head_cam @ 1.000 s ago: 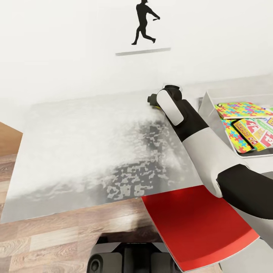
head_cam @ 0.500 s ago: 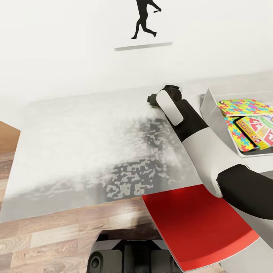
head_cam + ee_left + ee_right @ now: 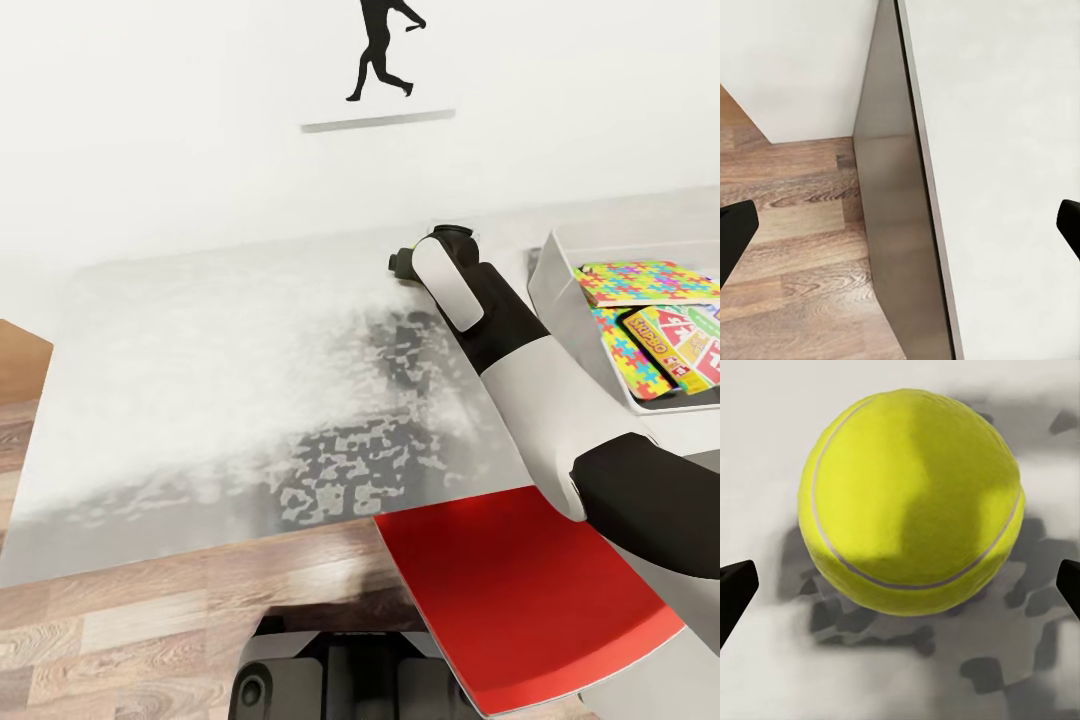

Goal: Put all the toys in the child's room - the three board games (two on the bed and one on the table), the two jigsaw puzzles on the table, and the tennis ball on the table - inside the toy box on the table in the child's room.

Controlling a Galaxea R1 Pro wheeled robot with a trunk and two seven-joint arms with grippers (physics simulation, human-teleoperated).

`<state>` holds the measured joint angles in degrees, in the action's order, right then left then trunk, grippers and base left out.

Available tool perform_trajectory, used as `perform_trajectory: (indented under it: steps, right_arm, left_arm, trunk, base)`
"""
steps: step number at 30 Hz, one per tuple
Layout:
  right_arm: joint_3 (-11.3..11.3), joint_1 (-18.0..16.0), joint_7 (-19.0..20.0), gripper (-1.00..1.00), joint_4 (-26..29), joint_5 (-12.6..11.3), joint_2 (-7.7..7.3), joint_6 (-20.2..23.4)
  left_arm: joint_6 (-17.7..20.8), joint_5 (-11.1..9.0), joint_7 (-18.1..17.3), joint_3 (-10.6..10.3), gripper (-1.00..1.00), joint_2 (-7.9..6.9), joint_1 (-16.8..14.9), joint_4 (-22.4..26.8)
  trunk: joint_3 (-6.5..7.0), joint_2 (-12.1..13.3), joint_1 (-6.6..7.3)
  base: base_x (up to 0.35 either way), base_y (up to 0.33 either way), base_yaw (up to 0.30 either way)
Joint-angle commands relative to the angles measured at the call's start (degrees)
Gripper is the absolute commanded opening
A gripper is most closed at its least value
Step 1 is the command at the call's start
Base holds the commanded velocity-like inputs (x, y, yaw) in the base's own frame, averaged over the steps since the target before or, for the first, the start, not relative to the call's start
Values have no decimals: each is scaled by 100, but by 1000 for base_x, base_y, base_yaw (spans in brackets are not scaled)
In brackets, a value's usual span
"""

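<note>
**Closing In on the Last Toy: a Tennis Ball Between Spread Fingers**

Reaching across the pale table (image 3: 220,380), the right arm stretches toward the far edge near the wall, and its wrist camera looks straight down on the tennis ball (image 3: 911,502). The ball rests on the mottled grey tabletop, and the right gripper (image 3: 900,589) has its two dark fingertips far apart, one at each side of the view, with the ball lying between them and touching neither. In the head view the arm's wrist hides the ball, apart from a trace of yellow-green beside the wrist.

To the right stands the toy box (image 3: 560,300), a light-grey bin already holding the jigsaw puzzles (image 3: 640,280) and a yellow-and-red board game (image 3: 680,345) lying flat on them. A red panel (image 3: 520,590) sits low in the head view, in front of the table edge.

The left gripper (image 3: 900,225) is also spread wide, its fingertips showing at the edges of its view, over the wood floor (image 3: 787,247) beside a grey panel.

As for handling, the ball is likely light, with a felt cover that should give decent friction and a little springiness under pressure. Being round, it can roll away if one finger nudges it first. The sound place to grip looks to be across its widest part, fingers level with its middle, so it neither squirts upward nor slips down when the jaws come together.
</note>
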<state>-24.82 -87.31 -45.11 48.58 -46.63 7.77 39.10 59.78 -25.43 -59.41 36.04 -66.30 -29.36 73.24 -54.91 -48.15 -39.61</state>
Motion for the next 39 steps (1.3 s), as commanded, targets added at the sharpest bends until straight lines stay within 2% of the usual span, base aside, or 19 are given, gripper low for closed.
perform_trajectory:
  steps: [1,39]
  right_arm:
    - [-15,-6,-51,100,3,-47,-1,10]
    - [-5,-68,-103,100,-88,19,31,-25]
  left_arm:
    - [22,12,-27,1,100,-2,-8,-3]
    - [22,-12,-27,17,100,-6,-8,-3]
  trunk:
    - [-4,-4,-1]
    - [-4,-4,-1]
  base:
    - [0,0,0]
    - [0,0,0]
